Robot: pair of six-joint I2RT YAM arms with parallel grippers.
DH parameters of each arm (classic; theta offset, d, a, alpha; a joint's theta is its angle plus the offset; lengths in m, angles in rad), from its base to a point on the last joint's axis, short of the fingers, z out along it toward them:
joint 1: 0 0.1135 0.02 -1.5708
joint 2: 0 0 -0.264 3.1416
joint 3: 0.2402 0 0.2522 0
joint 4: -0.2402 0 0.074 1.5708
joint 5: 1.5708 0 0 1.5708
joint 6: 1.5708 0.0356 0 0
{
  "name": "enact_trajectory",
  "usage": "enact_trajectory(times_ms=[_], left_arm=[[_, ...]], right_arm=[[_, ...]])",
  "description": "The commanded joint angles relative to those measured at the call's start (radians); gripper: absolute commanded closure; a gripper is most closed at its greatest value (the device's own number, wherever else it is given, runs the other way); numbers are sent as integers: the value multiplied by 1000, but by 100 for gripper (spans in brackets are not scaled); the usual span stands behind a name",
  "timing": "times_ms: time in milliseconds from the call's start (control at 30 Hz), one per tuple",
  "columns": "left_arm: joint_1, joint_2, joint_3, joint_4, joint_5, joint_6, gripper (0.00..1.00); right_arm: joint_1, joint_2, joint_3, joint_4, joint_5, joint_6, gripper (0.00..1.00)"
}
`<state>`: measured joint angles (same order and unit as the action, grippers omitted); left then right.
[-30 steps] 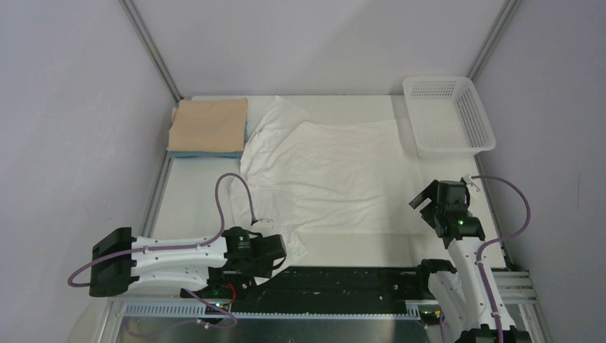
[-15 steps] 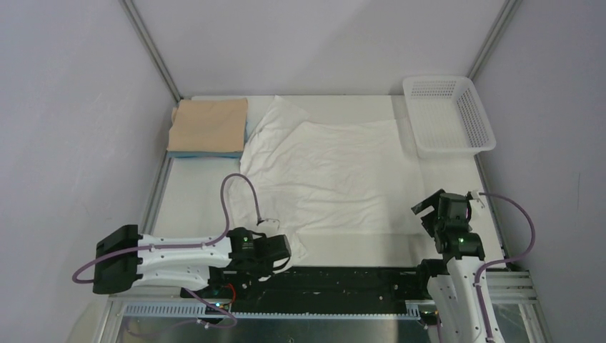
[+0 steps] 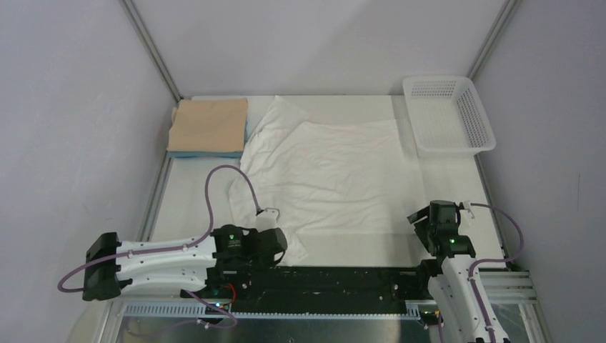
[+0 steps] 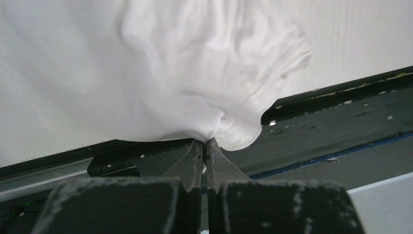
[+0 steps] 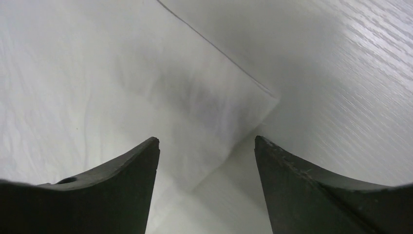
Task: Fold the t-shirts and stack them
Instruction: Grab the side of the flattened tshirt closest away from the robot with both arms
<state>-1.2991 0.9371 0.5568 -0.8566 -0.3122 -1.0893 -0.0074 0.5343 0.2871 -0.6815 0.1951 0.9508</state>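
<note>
1. Surface (image 3: 186,204): white, flat, lying beneath both grippers and reaching away from them to the far wall.
2. White t-shirt (image 3: 329,179): wrinkled, spread open on the surface. It runs from the left gripper at its near left corner across to the right gripper at its near right corner, and away from both toward the far edge. The near left corner is bunched and drawn over the dark rail at the surface's near edge.
3. White perforated basket (image 3: 457,151): well beyond the right gripper and a little to its right, at the far right corner, apart from the shirt.
4. Tan t-shirt (image 3: 209,123): folded, well beyond the left gripper and to its left, at the far left corner.
5. Light blue t-shirt (image 3: 204,153): folded, directly under the tan one, only its edges showing.
6. Left gripper (image 4: 204,146): fingers pressed together, pinching the hem of the bunched corner.
7. Right gripper (image 5: 207,141): fingers spread wide, holding nothing. The flat near right corner of the shirt lies between and ahead of them; contact cannot be told.
</note>
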Motion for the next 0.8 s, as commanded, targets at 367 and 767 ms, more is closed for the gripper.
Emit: enact_trajectory(times_ms=[367,767], left_arm=[[239,-113,78,145,-10,173,100],[504,-68,156,356,52,343,100]], right_arm=[[5,26,-52,155,13,-55,100],[5,180,95,283,-35,-156,100]])
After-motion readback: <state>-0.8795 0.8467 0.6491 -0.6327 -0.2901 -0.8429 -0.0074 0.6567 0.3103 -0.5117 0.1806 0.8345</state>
